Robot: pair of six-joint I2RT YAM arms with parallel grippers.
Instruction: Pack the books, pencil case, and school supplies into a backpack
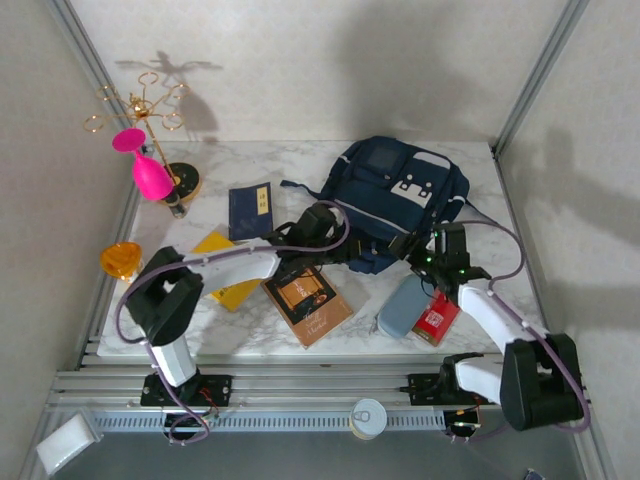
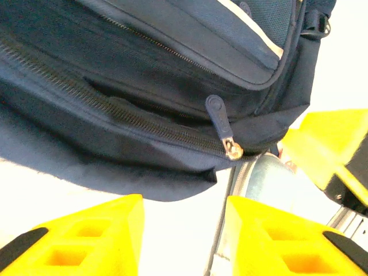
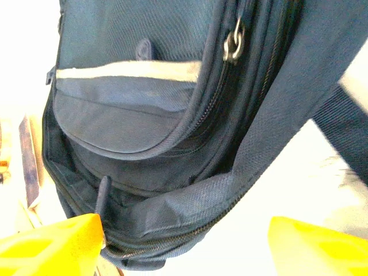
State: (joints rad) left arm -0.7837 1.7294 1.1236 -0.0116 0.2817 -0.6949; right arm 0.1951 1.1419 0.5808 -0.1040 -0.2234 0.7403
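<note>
While both arms reach toward the middle of the overhead frame, we see the large navy blue fabric backpack (image 1: pixel 400 195) lying at upper centre. The left gripper (image 1: pixel 340 248) sits at its lower left edge, yellow fingers (image 2: pixel 86 241) parted, gripping nothing. The right gripper (image 1: pixel 432 255) sits at its lower right edge, fingers (image 3: pixel 52 247) spread wide, released. Just below lie the soft grey-blue pencil case (image 1: pixel 403 305) and the small flat red pack (image 1: pixel 437 320), touching. The thin brown book (image 1: pixel 308 300), yellow book (image 1: pixel 235 293) and navy book (image 1: pixel 250 210) rest left of centre.

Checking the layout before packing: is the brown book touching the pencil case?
Apart. The top external view shows a strip of bare marble table between the brown book and the pencil case.
</note>
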